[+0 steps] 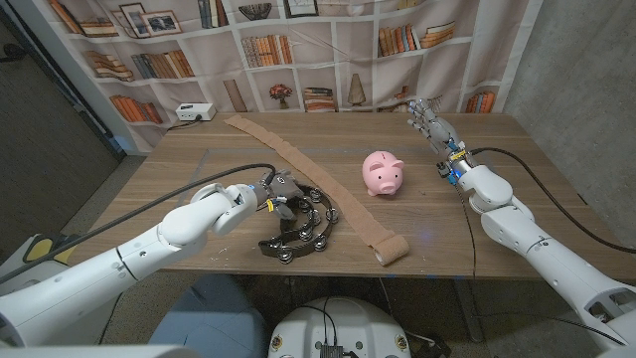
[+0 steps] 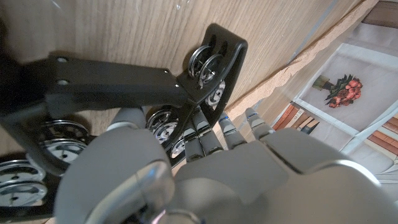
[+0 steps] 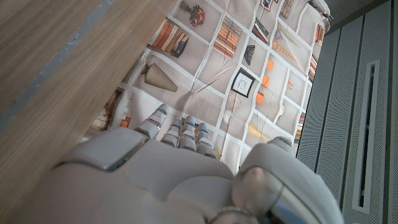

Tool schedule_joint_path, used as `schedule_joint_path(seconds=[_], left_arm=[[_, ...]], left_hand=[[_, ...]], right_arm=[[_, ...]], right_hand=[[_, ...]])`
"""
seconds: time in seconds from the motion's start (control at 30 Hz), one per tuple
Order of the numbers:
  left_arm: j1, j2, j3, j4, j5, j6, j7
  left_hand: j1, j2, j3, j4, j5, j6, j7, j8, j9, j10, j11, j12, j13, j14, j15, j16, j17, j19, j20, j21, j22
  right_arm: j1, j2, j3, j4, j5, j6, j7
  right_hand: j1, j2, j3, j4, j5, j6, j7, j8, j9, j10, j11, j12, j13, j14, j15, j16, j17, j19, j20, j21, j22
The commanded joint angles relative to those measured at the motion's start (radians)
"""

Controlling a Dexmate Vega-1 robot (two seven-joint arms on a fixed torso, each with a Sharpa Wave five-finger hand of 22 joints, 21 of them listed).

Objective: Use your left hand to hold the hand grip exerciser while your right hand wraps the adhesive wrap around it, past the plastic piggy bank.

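Bookshelf-print backdrop hangs behind a wooden table (image 1: pixel 199 169). At near centre lies a black crescent frame (image 1: pixel 298 227) set with metal discs; it looks like a tambourine, not a grip exerciser. Left hand (image 1: pixel 281 189) rests on its far-left part, fingers (image 2: pixel 205 134) part open, not yet closed around the bar. Judgement: frame is rigid and light, discs loose and likely to rattle; hold at the plain bar, clear of the discs. Tan wrap (image 1: pixel 308 184) runs unrolled from far left to its roll at near centre, touching the frame; soft, limp, self-sticking, so take it at the roll. Piggy bank (image 1: pixel 383 173) stands just right. Right hand (image 1: pixel 429 121), far right, is empty with fingers loosely apart.
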State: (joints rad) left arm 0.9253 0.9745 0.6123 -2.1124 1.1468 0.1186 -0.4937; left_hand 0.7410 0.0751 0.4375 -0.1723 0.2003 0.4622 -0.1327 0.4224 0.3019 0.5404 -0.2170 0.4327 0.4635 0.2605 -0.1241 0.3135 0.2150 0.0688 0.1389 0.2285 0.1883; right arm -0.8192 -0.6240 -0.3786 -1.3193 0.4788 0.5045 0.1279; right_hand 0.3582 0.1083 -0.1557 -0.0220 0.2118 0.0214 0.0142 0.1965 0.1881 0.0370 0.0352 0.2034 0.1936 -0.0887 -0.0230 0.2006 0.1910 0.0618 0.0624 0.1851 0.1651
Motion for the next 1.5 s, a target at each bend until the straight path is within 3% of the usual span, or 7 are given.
schedule_joint_path(seconds=[0.03,0.17,0.37,0.7,1.2,1.37,1.5], left_arm=[[0.011,-0.001,0.004,0.0,0.001,0.006,0.039],[0.021,-0.002,0.005,-0.003,0.012,0.016,0.053],[0.036,0.003,0.006,-0.003,0.007,0.018,0.07],[0.055,0.009,-0.017,0.002,-0.061,0.019,0.109],[0.081,0.017,-0.04,0.006,-0.158,0.05,0.151],[0.098,0.02,-0.058,0.012,-0.2,0.05,0.221],[0.106,0.023,-0.067,0.019,-0.235,0.042,0.267]], left_hand=[[0.063,0.027,0.012,-0.006,0.01,0.049,-0.007,0.035,0.023,0.053,0.0,0.057,0.043,0.084,-0.025,0.044,0.034,0.037,-0.008,0.014,0.005],[0.131,0.048,0.02,-0.013,0.017,0.081,-0.011,0.061,0.039,0.087,0.0,0.106,0.081,0.127,-0.037,0.077,0.064,0.046,-0.007,0.016,0.006],[0.279,0.064,-0.021,-0.01,0.031,0.11,-0.02,0.125,0.104,0.105,-0.002,0.225,0.211,0.267,-0.058,0.251,0.214,0.179,-0.059,0.086,0.038],[0.485,0.096,-0.102,-0.001,0.044,0.078,0.0,0.209,0.265,0.069,0.013,0.386,0.461,0.335,-0.071,0.592,0.471,0.371,-0.05,0.348,0.241],[0.552,0.103,-0.104,0.011,0.056,0.025,0.037,0.362,0.519,0.04,0.06,0.457,0.606,0.468,-0.079,0.696,0.498,0.505,-0.134,0.665,0.435],[0.587,0.072,-0.098,-0.006,0.106,0.073,0.047,0.429,0.59,0.1,0.077,0.487,0.618,0.543,-0.091,0.713,0.503,0.536,-0.157,0.737,0.449],[0.588,0.049,-0.088,-0.004,0.152,0.106,0.049,0.439,0.585,0.127,0.076,0.496,0.612,0.59,-0.092,0.701,0.508,0.557,-0.174,0.764,0.443]], right_arm=[[-0.006,-0.003,0.006,-0.006,0.006,0.004,0.0],[-0.008,-0.004,0.008,-0.011,0.012,0.004,0.002],[-0.014,-0.002,0.009,-0.018,0.023,0.0,0.007],[-0.025,-0.005,0.014,-0.038,0.022,-0.001,-0.001],[-0.056,-0.011,0.03,-0.075,0.041,-0.008,-0.014],[-0.061,-0.009,0.034,-0.074,0.043,-0.002,-0.016],[-0.066,-0.008,0.039,-0.076,0.049,0.0,-0.02]], right_hand=[[0.0,0.002,0.0,-0.004,-0.004,0.009,-0.004,0.002,0.003,0.005,-0.002,0.002,0.004,-0.003,-0.004,-0.002,0.001,0.002,0.009,0.003,0.005],[0.0,0.003,0.0,-0.004,-0.004,0.01,-0.004,0.003,0.003,0.005,-0.003,0.002,0.004,-0.002,-0.005,-0.002,0.001,0.002,0.009,0.003,0.005],[0.0,0.003,0.0,-0.004,-0.004,0.01,-0.004,0.003,0.003,0.005,-0.004,0.001,0.004,-0.003,-0.005,-0.002,0.0,0.002,0.009,0.003,0.005],[0.0,0.003,0.001,-0.004,-0.004,0.01,-0.005,0.002,0.003,0.007,-0.003,0.002,0.004,-0.002,-0.005,-0.002,0.001,0.002,0.01,0.003,0.005],[-0.001,0.003,0.001,-0.004,-0.004,0.011,-0.005,0.002,0.003,0.007,-0.001,0.002,0.004,-0.001,-0.004,-0.002,0.001,0.003,0.01,0.003,0.005],[-0.002,0.003,0.001,-0.004,-0.005,0.013,-0.005,0.003,0.003,0.01,-0.001,0.003,0.004,0.0,-0.005,-0.001,0.001,0.004,0.009,0.004,0.005],[-0.003,0.004,0.001,-0.004,-0.005,0.015,-0.007,0.003,0.003,0.012,-0.004,0.003,0.004,0.0,-0.005,-0.001,0.001,0.005,0.008,0.004,0.005]])
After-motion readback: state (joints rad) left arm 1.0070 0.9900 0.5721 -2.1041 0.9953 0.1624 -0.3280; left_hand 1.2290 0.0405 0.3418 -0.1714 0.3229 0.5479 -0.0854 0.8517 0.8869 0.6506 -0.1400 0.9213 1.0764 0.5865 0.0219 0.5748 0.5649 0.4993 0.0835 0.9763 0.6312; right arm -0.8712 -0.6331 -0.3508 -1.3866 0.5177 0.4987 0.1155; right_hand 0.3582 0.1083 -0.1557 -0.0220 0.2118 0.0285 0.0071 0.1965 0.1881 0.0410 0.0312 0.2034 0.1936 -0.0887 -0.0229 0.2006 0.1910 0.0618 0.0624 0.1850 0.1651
